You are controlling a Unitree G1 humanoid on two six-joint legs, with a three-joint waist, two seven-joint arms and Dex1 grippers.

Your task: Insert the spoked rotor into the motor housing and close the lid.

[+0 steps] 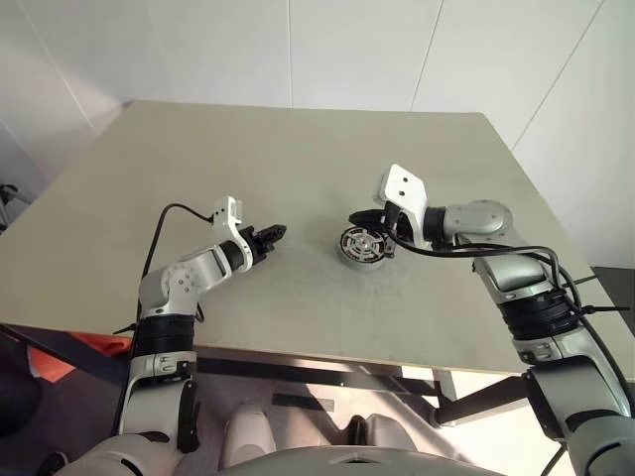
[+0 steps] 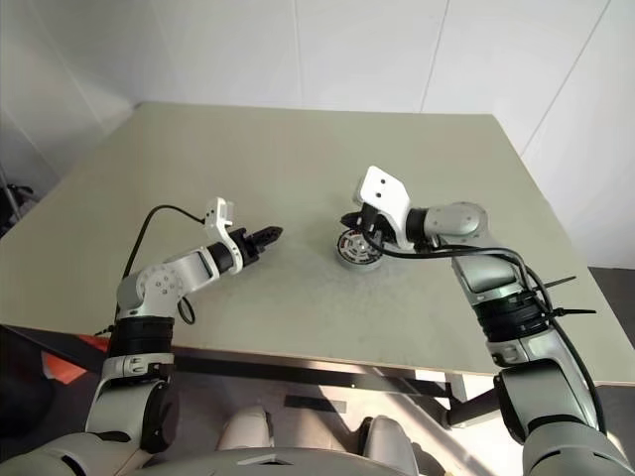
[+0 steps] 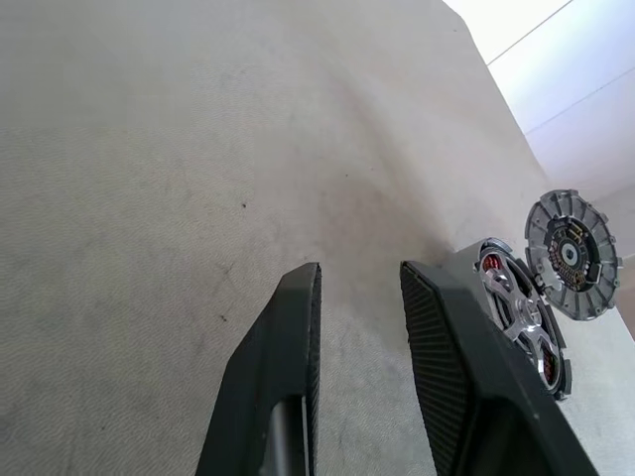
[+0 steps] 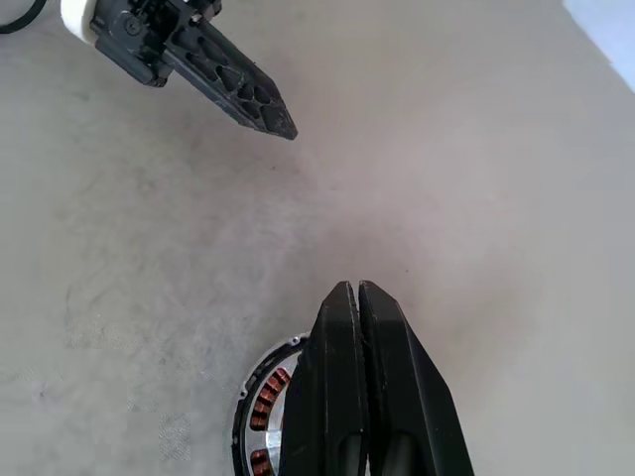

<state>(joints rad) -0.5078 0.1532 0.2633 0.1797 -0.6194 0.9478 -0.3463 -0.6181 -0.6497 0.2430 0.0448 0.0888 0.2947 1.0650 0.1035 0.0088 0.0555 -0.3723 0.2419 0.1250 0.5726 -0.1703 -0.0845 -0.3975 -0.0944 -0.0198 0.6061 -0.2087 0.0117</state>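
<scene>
The right gripper [image 4: 355, 297], fingers pressed together and empty, hovers just above the motor housing [image 1: 362, 246]. The left gripper [image 1: 270, 236], slightly parted, holds nothing. The lid [image 3: 572, 255] seems unseated; nudging could tip it.

arms: silver-grey, black joints | cables: black | wrist brackets: white | fingers: black

The right gripper [image 4: 355, 297] covers most of the motor housing [image 4: 260, 412], which the frame edge also cuts. In the head views, the spoked rotor [image 1: 361, 244] perhaps sits inside; too small to tell.
</scene>
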